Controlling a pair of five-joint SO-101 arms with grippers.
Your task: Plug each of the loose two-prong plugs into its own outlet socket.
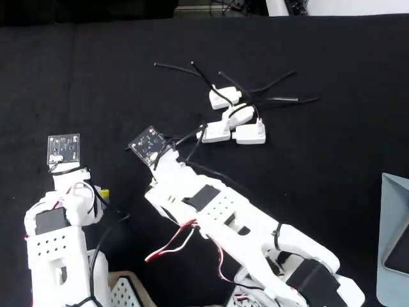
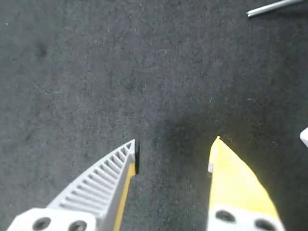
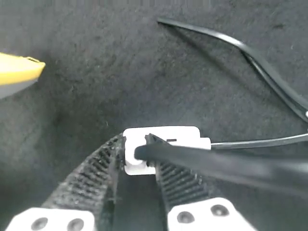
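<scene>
Two white arms work at a black-covered table [image 1: 332,192]. The right gripper [image 3: 135,140] has its dark ribbed fingers [image 3: 96,178] closed on one end of a white corded piece [image 3: 180,137]. We cannot tell whether it is a plug or a socket. Its black cord [image 3: 260,142] runs out of the far end, and a second cord [image 3: 216,36] lies on the cloth beyond. The left gripper [image 2: 175,141] hangs just above bare cloth, its jaws spread apart and holding nothing. Its yellow finger [image 3: 19,72] shows near the right gripper. Farther up the table, not far from the right gripper, we see a cluster of white plugs and sockets [image 1: 238,115] lying close together, their black cords [image 1: 176,67] fanning outward.
</scene>
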